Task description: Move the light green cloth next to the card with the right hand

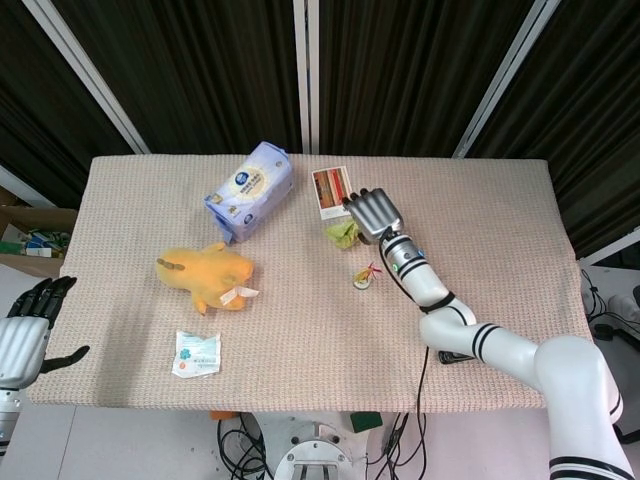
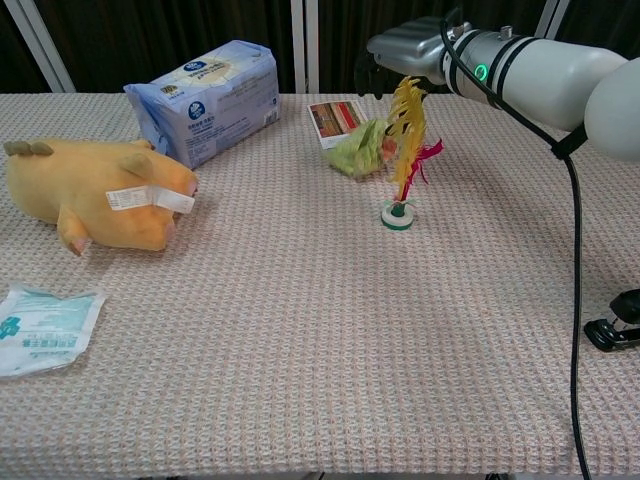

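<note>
The light green cloth lies crumpled on the table, touching the near right corner of the card. My right hand hovers just above and behind the cloth with its fingers spread and nothing in them. In the chest view there is a gap between the hand and the cloth. My left hand hangs off the table's near left corner, fingers apart and empty.
A feathered shuttlecock stands right beside the cloth. A blue tissue pack, a yellow plush and a wipe packet lie to the left. A black stapler sits near the right.
</note>
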